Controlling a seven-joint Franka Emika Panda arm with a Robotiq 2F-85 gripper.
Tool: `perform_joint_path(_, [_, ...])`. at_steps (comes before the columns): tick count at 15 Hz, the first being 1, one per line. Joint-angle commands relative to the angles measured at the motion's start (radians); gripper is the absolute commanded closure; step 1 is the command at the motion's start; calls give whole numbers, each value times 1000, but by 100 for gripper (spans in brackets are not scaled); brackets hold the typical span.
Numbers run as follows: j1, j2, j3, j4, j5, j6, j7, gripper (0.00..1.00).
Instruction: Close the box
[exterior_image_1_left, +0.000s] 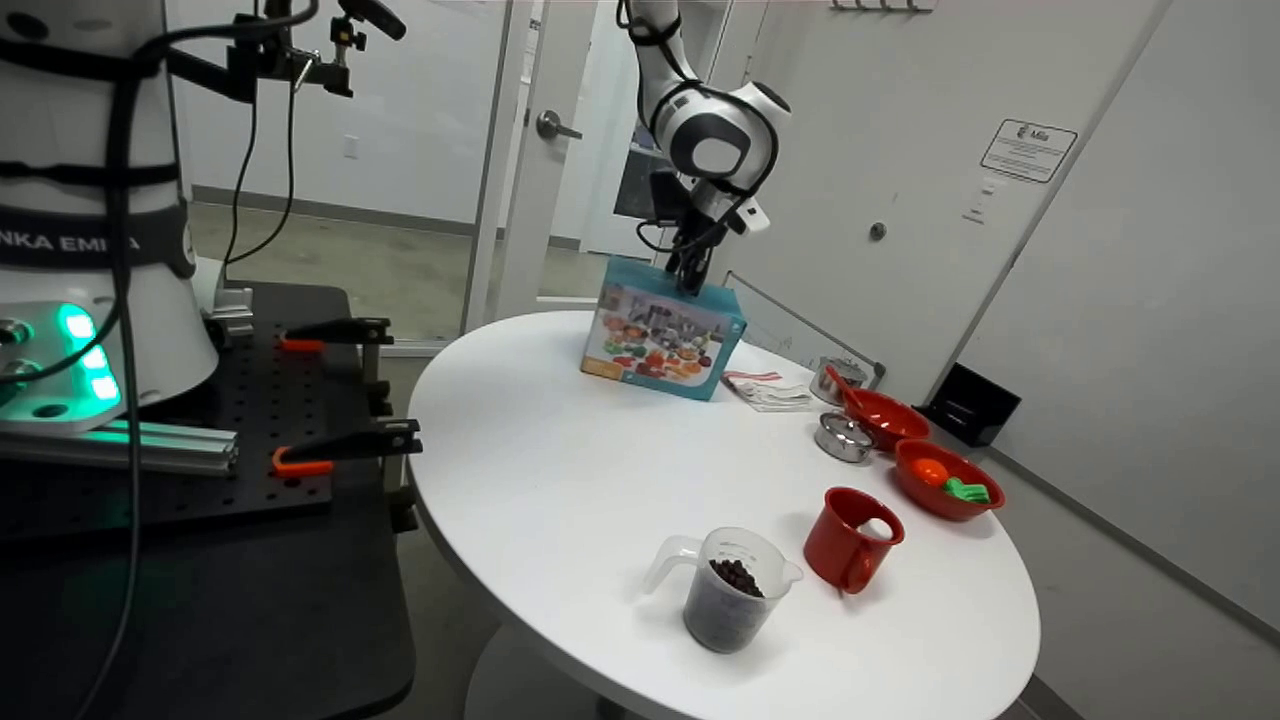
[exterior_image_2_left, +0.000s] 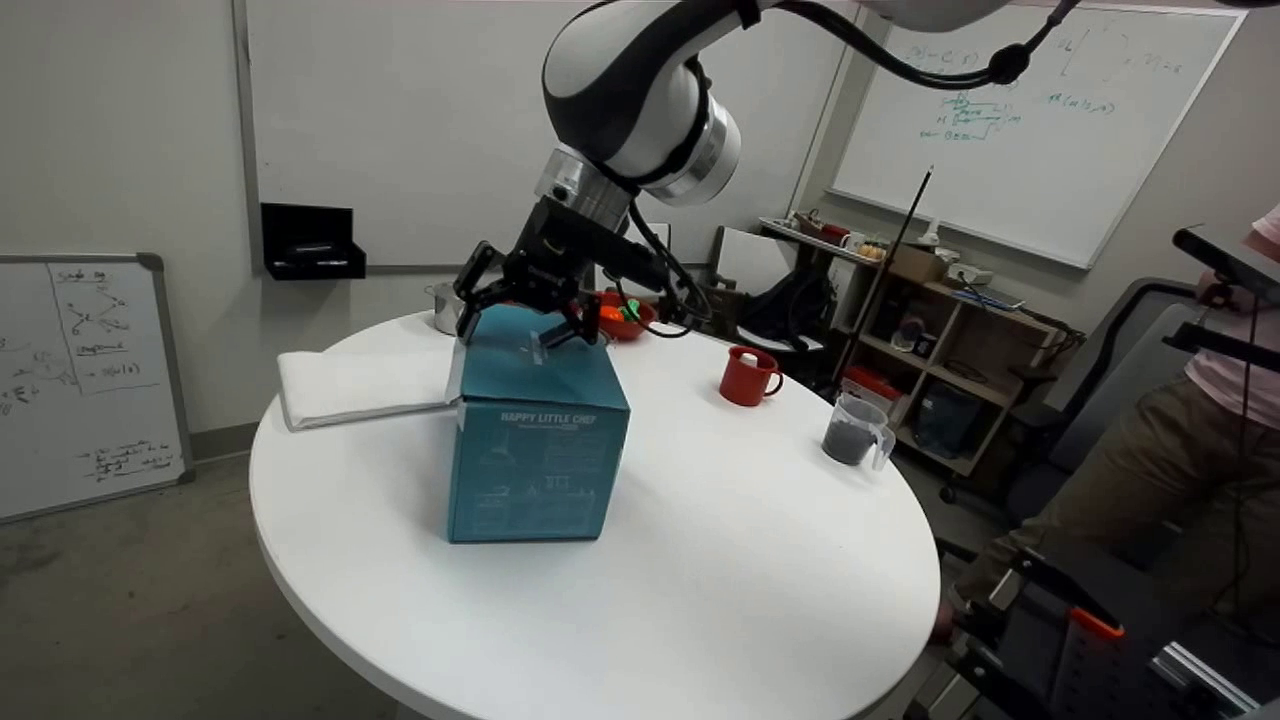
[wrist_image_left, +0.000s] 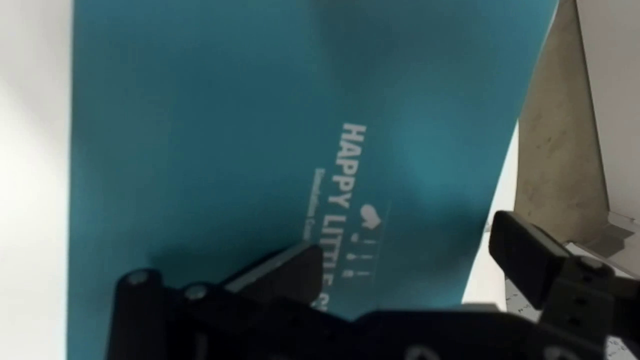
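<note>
The box is teal-blue with food pictures on one side. It stands on the round white table in both exterior views (exterior_image_1_left: 655, 335) (exterior_image_2_left: 535, 470). Its top face lies roughly flat across the box, and no brown inside shows. My gripper is at the top of the box in both exterior views (exterior_image_1_left: 688, 283) (exterior_image_2_left: 520, 332), pointing down. In the wrist view the box's teal printed surface (wrist_image_left: 200, 150) fills most of the picture. There the gripper (wrist_image_left: 405, 245) has its fingers wide apart, one over the teal surface and one past its edge. Nothing is clearly held between them.
A folded white cloth (exterior_image_2_left: 365, 388) lies beside the box. Along the table (exterior_image_1_left: 560, 450) stand metal pots (exterior_image_1_left: 843, 437), two red bowls (exterior_image_1_left: 888, 420) (exterior_image_1_left: 945, 490), a red cup (exterior_image_1_left: 835, 540) and a clear measuring jug (exterior_image_1_left: 722, 610) with dark contents.
</note>
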Motion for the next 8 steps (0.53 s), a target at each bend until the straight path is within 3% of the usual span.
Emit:
perform_joint_path(1, [4, 36, -9, 69, -44, -23, 43, 0])
perform_joint_path(5, [-11, 9, 11, 27, -25, -5, 22, 0])
perform_joint_path(8, [11, -54, -16, -43, -58, -17, 47, 0])
